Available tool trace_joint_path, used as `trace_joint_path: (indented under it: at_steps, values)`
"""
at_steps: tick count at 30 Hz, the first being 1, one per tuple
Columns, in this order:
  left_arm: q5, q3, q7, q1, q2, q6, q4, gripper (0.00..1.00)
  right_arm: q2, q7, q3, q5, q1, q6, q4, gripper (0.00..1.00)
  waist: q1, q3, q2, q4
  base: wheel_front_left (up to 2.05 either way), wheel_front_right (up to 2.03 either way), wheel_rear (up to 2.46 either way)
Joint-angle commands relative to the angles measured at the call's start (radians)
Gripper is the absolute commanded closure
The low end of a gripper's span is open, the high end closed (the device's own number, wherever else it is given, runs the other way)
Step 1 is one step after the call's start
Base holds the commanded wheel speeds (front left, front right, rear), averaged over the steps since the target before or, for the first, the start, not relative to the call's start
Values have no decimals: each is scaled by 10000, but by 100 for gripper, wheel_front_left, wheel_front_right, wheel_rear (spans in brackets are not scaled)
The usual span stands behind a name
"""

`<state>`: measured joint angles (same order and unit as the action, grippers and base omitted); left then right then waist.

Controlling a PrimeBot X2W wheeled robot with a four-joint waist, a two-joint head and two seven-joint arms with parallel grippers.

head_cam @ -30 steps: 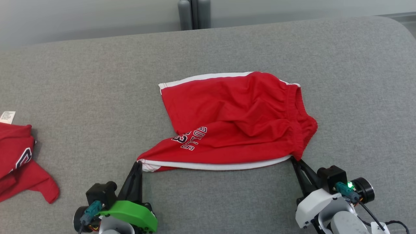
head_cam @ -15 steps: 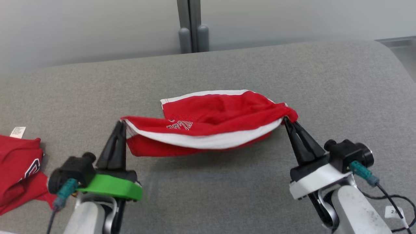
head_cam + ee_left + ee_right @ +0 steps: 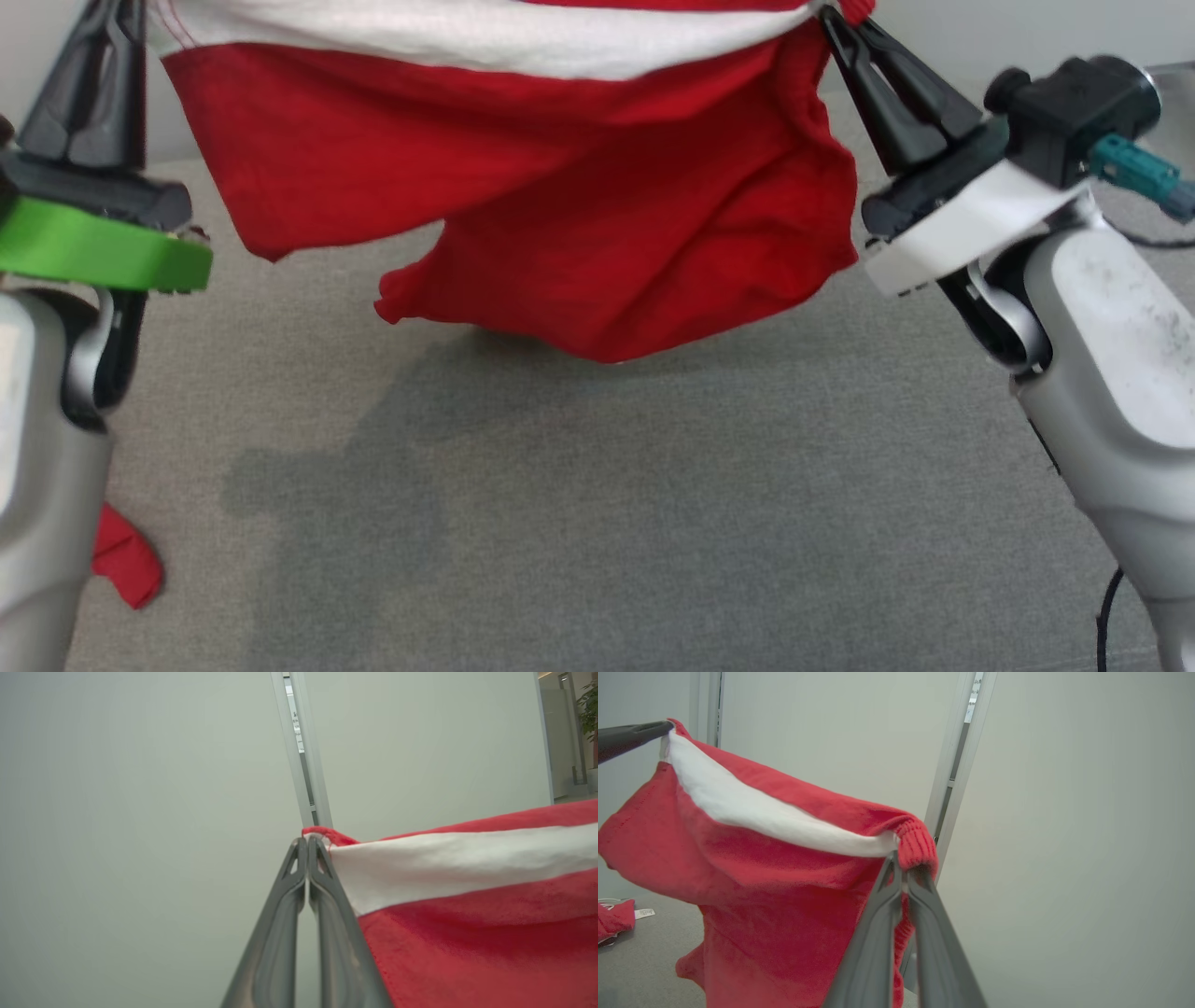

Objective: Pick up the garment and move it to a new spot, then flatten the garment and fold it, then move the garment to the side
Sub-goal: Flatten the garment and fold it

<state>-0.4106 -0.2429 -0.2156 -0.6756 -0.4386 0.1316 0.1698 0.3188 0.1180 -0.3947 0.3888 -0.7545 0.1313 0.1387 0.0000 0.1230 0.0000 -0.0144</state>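
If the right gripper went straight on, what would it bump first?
The red garment pinched in the right gripper; beyond it, probably the pale wall by the metal post, though depth is unclear.

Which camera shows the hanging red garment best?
Head view: the garment hangs there down to its bottom edge. Left wrist view shows one striped corner; right wrist view, its stripe and gathered end.

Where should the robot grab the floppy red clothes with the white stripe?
At both ends of the white stripe on the limp red cloth garment, one arm from each side. Left fingers on the hem corner and right fingers on the gathered waistband end pull that edge taut, letting it hang.
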Motion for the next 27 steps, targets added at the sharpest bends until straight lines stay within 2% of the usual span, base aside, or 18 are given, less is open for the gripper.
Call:
trace_joint_path:
  at_steps: [1, 5, 9, 12, 15, 20, 27]
  values:
    - [-43, -65, 70, -553, -180, -24, 322, 100, 77, -18, -232, -61, -636, -12, 257, 100, 0, 843, 0, -46, 0, 0, 0]
    - [-142, 23, -128, -2258, -322, -24, 1389, 100, 28, 383, -702, -561, -2606, -12, 1348, 100, 0, 1738, 0, -79, 0, 0, 0]
    - [249, 186, -403, -3889, -315, -55, 2376, 100, -247, 1141, -709, -1530, -4485, -12, 2645, 100, 0, 2349, 0, -76, 0, 0, 0]
    - [430, 378, -497, -4627, -203, -71, 2721, 100, -510, 1387, -543, -2109, -5324, -12, 3370, 100, 0, 2508, 0, -29, 0, 0, 0]
    - [549, 766, -501, -4816, 11, -61, 2471, 100, -735, 1460, -366, -2416, -5651, -12, 3740, 100, 0, 2530, 0, 55, 0, 0, 0]
    - [605, 1107, -496, -3246, 560, -34, 2174, 100, -765, 1464, -467, -2368, -4216, -12, 3699, 100, 0, 2283, 0, 211, 0, 0, 0]
    - [156, 1565, -500, 845, 1665, -29, 2433, 100, -832, 1469, -834, -1470, -589, -12, 3759, 100, 0, 1560, 0, 351, 0, 0, 0]
